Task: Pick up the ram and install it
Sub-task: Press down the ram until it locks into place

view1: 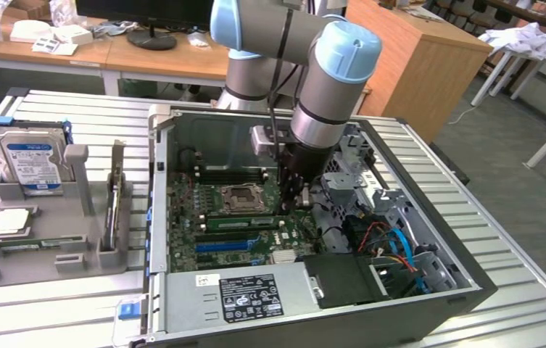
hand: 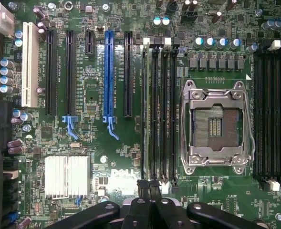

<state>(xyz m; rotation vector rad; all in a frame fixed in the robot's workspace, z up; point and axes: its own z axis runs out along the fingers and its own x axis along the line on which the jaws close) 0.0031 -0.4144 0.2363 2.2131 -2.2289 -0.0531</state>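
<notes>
Installation step, late stage: gripper [hand: 149, 187] closed, fingers together and holding nothing, poised just above the ram [hand: 145, 114] standing in the memory slot nearest the blue expansion slot [hand: 108, 71]; remaining need appears to be firm, even seating.

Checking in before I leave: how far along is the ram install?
Done, it seems: a green ram sits slotted beside the CPU socket. In hand: nothing; the hand is shut and empty. Left: whether the ram is fully latched I cannot tell.
</notes>
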